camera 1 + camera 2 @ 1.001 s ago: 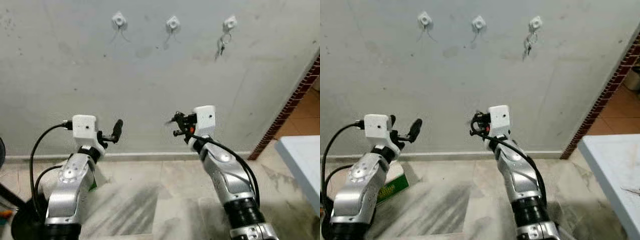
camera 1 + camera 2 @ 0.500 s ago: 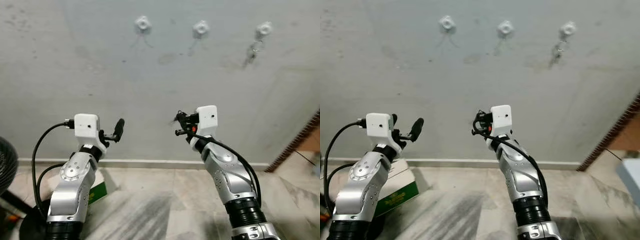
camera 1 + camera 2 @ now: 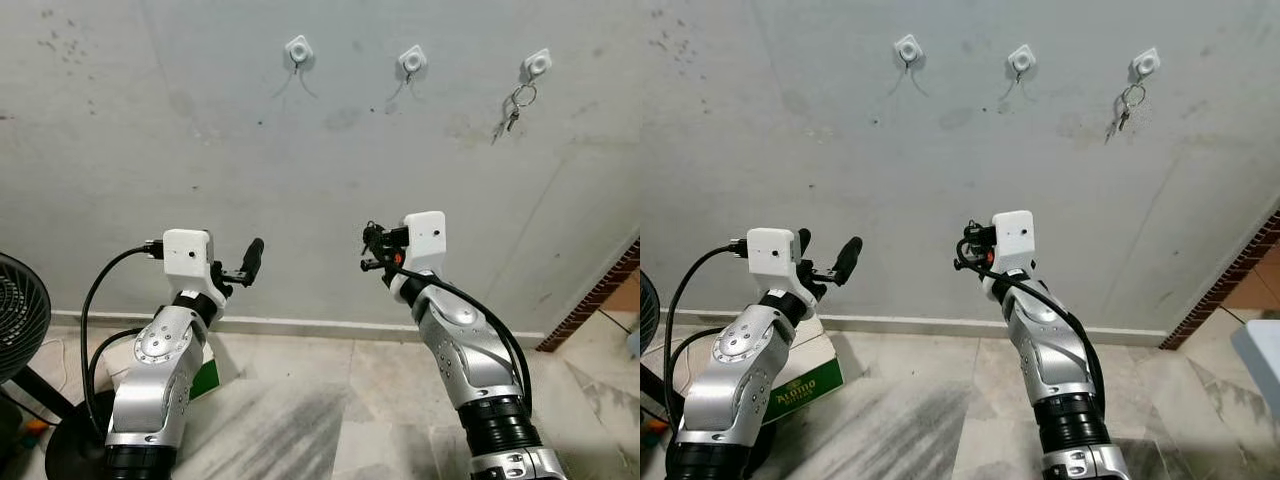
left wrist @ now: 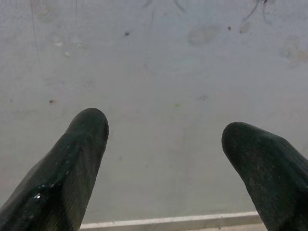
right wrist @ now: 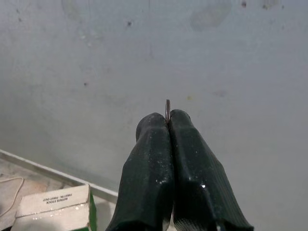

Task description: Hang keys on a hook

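Note:
Three white hooks sit high on the grey wall: left hook (image 3: 297,48), middle hook (image 3: 411,60), right hook (image 3: 537,65). A bunch of keys (image 3: 512,104) hangs from the right hook. My right gripper (image 3: 368,250) is raised before the wall, well below the middle hook. Its fingers are shut on a thin metal key ring (image 5: 167,107), whose edge sticks out between the fingertips of the right gripper (image 5: 168,121). My left gripper (image 3: 245,268) is held up at the same height, open and empty; its fingers (image 4: 82,144) stand wide apart.
A black fan (image 3: 20,312) stands on the floor at the far left. A green and white box (image 3: 800,380) lies by the skirting under my left arm. A brick pillar (image 3: 598,300) closes the wall on the right, with a white surface (image 3: 1265,350) beyond it.
The camera has swung left and moved a little nearer to the wall, so the hooks sit further right in the picture and the fan has come into view. Both arms have moved a short way, at the same height.

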